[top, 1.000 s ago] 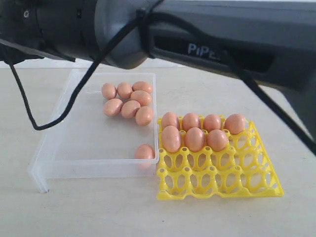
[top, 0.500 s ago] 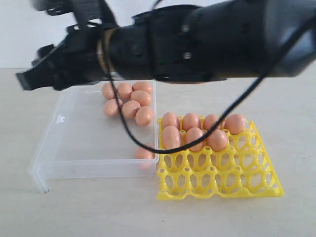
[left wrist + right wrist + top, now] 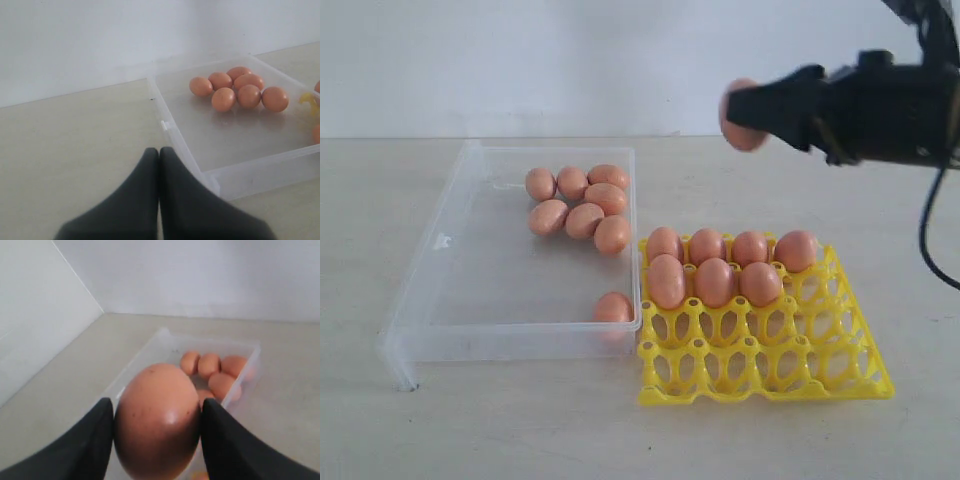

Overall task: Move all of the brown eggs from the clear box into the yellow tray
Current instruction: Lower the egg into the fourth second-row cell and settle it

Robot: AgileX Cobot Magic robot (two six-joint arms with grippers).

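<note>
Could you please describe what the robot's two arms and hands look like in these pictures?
The left hand and right hand are dark, near-black, with smooth, tapering fingers. The right arm is black and blocky, with a thin black cable hanging from it.

No text could be read in any of the views — no label, brand, number or sign.
</note>
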